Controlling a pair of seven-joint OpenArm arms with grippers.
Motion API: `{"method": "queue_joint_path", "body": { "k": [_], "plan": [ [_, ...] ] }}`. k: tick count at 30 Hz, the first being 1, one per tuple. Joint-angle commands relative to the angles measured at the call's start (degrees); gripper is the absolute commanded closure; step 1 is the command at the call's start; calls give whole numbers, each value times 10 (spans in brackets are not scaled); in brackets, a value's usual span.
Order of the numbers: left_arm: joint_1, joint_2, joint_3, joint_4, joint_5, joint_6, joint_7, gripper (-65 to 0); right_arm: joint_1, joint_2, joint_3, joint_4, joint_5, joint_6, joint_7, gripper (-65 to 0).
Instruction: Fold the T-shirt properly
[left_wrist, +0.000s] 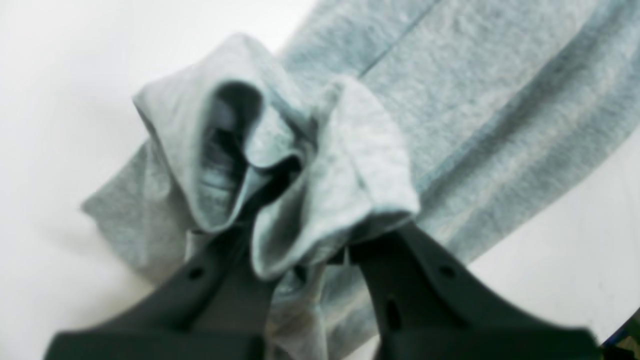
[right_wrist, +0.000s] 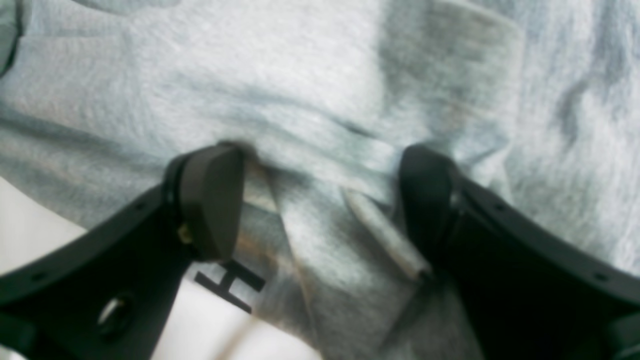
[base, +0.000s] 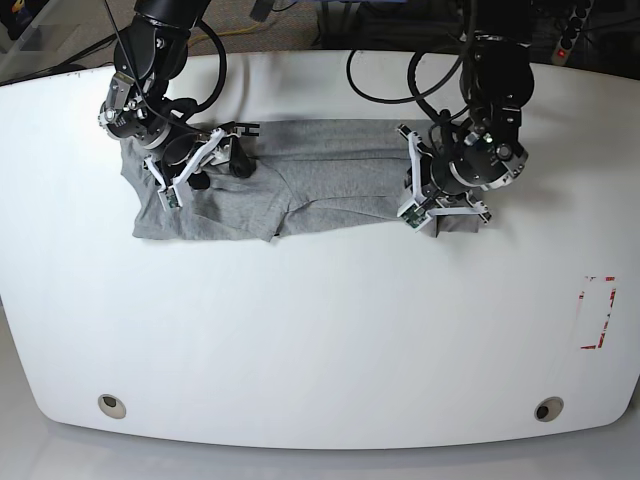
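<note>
The heather-grey T-shirt (base: 310, 190) lies as a long crumpled band across the far half of the white table. My left gripper (base: 440, 212) is at the band's right end. In the left wrist view it (left_wrist: 310, 225) is shut on a raised bunch of T-shirt fabric (left_wrist: 350, 150) that drapes over and hides the fingertips. My right gripper (base: 205, 170) is at the band's left end. In the right wrist view it (right_wrist: 320, 195) is open, with the fingers above the T-shirt (right_wrist: 300, 75) on either side of a fold. A black letter H (right_wrist: 230, 285) shows by the left finger.
The white table (base: 320, 330) extends toward the front edge, which has two round holes (base: 112, 405) (base: 545, 409). A red marked rectangle (base: 597, 312) is at the right. Cables hang behind both arms at the back edge.
</note>
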Motion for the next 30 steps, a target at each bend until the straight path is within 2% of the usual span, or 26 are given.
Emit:
{"method": "queue_joint_path", "body": {
  "k": [1,6,8,9,14,16,17,22,24,26,30],
  "plan": [
    [-11,13,20,5,-4,0,-12,0,-6,-1,-2,-4,-21,-6,-39,-474],
    [-11,14,64,3,-3,0,-12,0,-5,-1,-2,-4,-21,-6,-39,-474],
    [-11,14,76,3,-3,0,-12,-33,-5,-1,-2,-4,-21,-6,-39,-474],
    [-11,14,81,3,-3,0,-12,-81,-5,-1,-2,-4,-21,-6,-39,-474],
    [-9,14,95,16,-5,0,-12,-478,-4,-1,-2,-4,-21,-6,-39,-474],
    [-6,14,110,37,-8,0,-11,-594,-4,-1,-2,-4,-21,-6,-39,-474],
    [-6,14,119,51,-8,0,-11,-617,-4,-1,-2,-4,-21,-6,-39,-474],
    [2,3,190,108,-8,0,-11,-576,-4,-1,-2,-4,-21,-6,-39,-474],
    [1,-7,197,113,-8,0,-11,-568,-4,-1,-2,-4,-21,-6,-39,-474],
    [-4,-11,187,114,-8,0,-11,-550,-4,-2,-2,-4,-21,-6,-39,-474],
    [-7,-11,118,113,-8,0,-12,-506,-4,-11,-2,-4,-21,-6,-39,-474]
  ]
}}
